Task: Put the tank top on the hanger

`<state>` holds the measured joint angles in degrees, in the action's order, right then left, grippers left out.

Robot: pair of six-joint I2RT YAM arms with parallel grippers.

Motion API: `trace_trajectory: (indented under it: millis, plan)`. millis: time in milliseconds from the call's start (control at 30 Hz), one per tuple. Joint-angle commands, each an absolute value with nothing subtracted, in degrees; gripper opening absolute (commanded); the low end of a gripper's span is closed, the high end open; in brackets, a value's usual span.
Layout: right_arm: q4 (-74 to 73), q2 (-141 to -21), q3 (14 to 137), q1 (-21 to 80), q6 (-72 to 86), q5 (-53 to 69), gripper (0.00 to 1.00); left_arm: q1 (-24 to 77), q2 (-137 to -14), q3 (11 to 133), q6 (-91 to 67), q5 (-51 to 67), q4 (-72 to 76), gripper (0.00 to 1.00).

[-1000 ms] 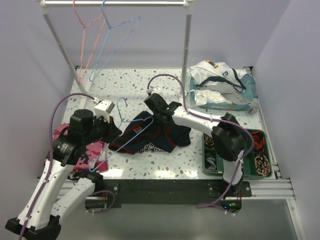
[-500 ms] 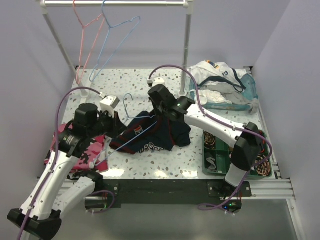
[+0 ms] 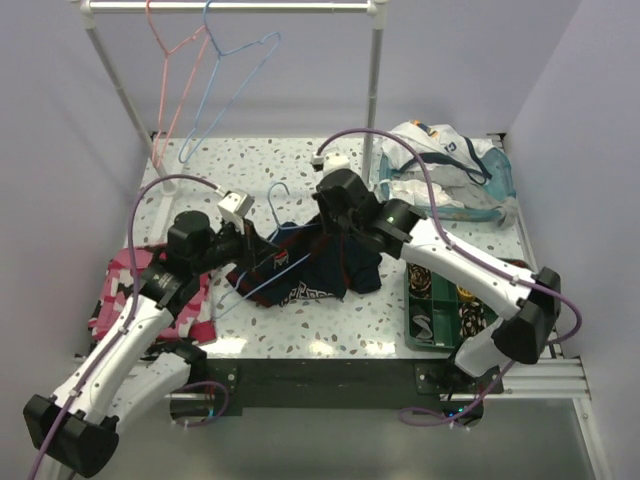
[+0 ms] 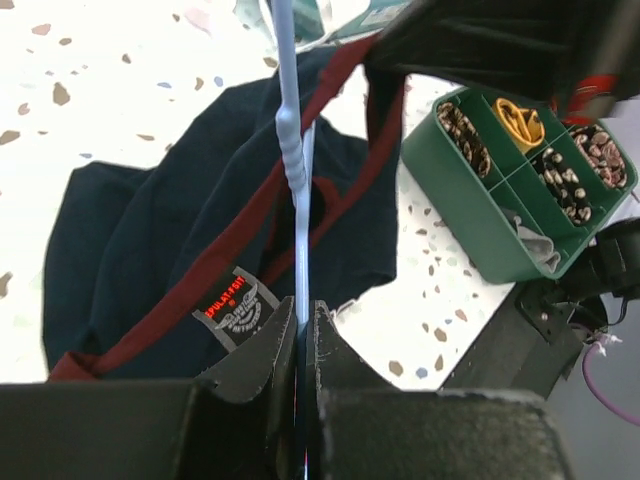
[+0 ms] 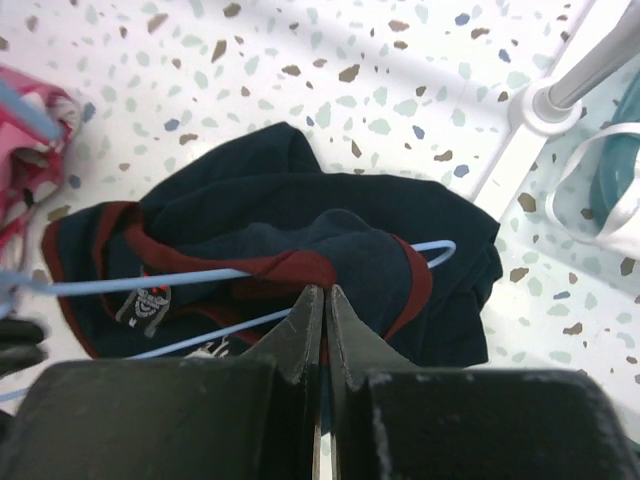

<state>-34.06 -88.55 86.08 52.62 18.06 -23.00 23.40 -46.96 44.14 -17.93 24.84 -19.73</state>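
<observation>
Near left: pink, black and white camouflage cloth (image 3: 120, 290), crumpled. Near right: green compartment tray (image 4: 455, 215) of small rolled cloth items. Centre, on speckled table (image 3: 250, 165): tank top (image 3: 330, 270), navy jersey with dark red trim, bunched, hanger (image 4: 291, 160) of thin light blue wire threaded under the trim. Left gripper (image 4: 307, 330) pinched on the wire; right gripper (image 5: 322, 310) pressed together on red trim, a fold held raised. Far: white garments (image 3: 430, 150) in clear bin (image 3: 500, 190); rack (image 3: 374, 90) with pink hanger (image 3: 185, 42) and second blue hanger (image 3: 232, 97)
</observation>
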Motion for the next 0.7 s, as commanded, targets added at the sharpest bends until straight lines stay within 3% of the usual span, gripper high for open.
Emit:
trace_trajectory:
  millis: [0,533,667]
  plan:
    - [-28.9,-83.9,82.9,52.8,18.5,-23.6,0.0,26.4,-49.3,40.3,-20.4,23.8,2.0,0.0]
    - [-25.0,-79.7,76.6,52.8,17.8,-26.8,0.08,33.5,-63.1,35.5,-20.5,21.1,25.9,0.0]
    - [-22.1,-76.7,72.7,52.8,17.4,-27.4,0.32,33.5,-65.8,35.8,-20.7,20.6,29.2,0.0]
